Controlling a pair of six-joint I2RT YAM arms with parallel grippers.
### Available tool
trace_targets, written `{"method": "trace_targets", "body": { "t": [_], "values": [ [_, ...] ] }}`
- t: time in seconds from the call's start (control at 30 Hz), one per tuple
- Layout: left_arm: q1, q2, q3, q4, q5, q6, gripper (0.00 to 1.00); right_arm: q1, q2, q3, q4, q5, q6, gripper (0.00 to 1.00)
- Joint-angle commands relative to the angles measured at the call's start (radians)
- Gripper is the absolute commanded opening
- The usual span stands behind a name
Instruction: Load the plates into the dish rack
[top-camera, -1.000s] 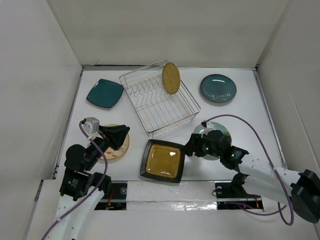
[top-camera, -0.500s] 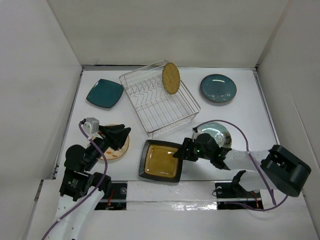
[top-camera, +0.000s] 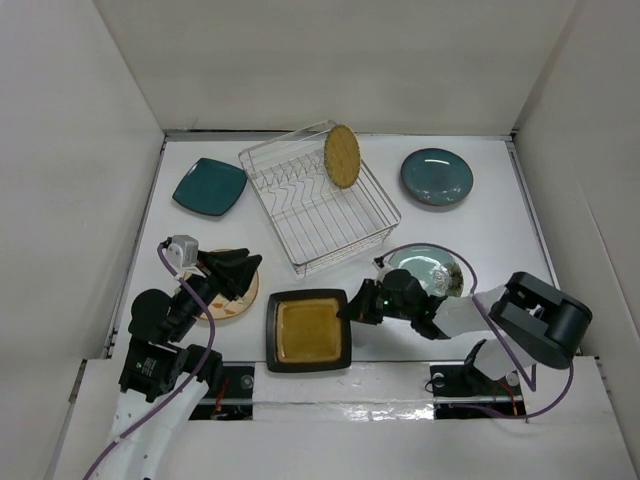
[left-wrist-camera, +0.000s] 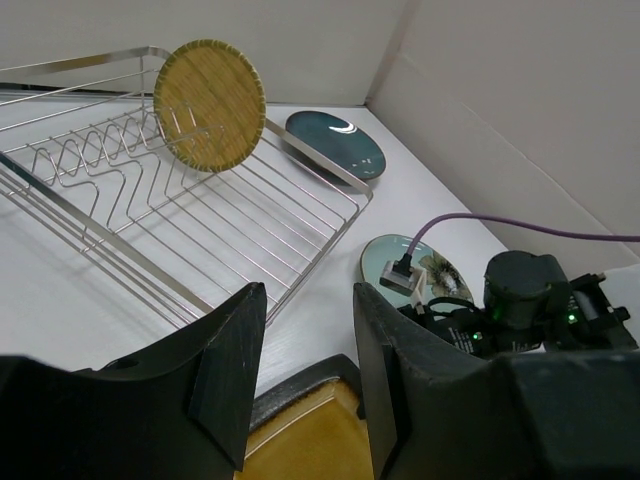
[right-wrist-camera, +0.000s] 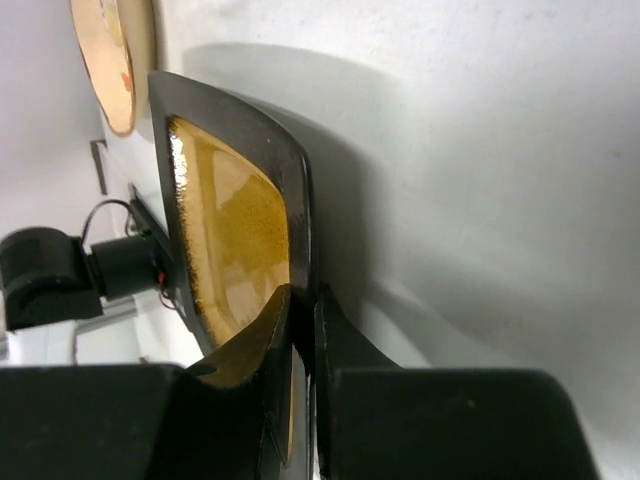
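Amber square plate (top-camera: 308, 330) — rim clamped by right hand (right-wrist-camera: 303, 300), likely to stand it in dish rack (top-camera: 300, 200); left hand (left-wrist-camera: 305, 300) apart, empty.

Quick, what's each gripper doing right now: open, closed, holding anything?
Left gripper: open, holding nothing.
Right gripper: closed on the rim of the amber square plate.
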Motion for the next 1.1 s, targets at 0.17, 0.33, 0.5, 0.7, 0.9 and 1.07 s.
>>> {"method": "trace_targets", "body": {
  "t": [0.17, 0.33, 0.5, 0.7, 0.9, 1.07],
  "values": [
    [-0.007, 0.011, 0.000, 0.042, -0.009, -0.002, 0.37, 0.060, -0.350, 0.101, -0.348, 0.062, -0.251, 0.00],
    [-0.007, 0.017, 0.006, 0.033, -0.026, 0.004, 0.37, 0.019, -0.511, 0.262, -0.492, -0.023, -0.340, 0.00],
    [0.041, -0.035, 0.018, 0.022, -0.061, 0.012, 0.37, -0.098, -0.517, 0.458, -0.548, -0.054, -0.415, 0.00],
    [0.041, -0.067, 0.023, 0.006, -0.114, 0.012, 0.37, -0.262, -0.409, 0.604, -0.367, -0.057, -0.419, 0.00],
    [0.041, -0.067, 0.017, 0.011, -0.100, 0.009, 0.37, -0.334, -0.180, 0.838, -0.249, 0.146, -0.481, 0.00],
    [0.041, -0.046, 0.015, 0.008, -0.104, 0.000, 0.37, -0.334, 0.010, 1.053, -0.199, 0.406, -0.620, 0.00]
  ]
}}
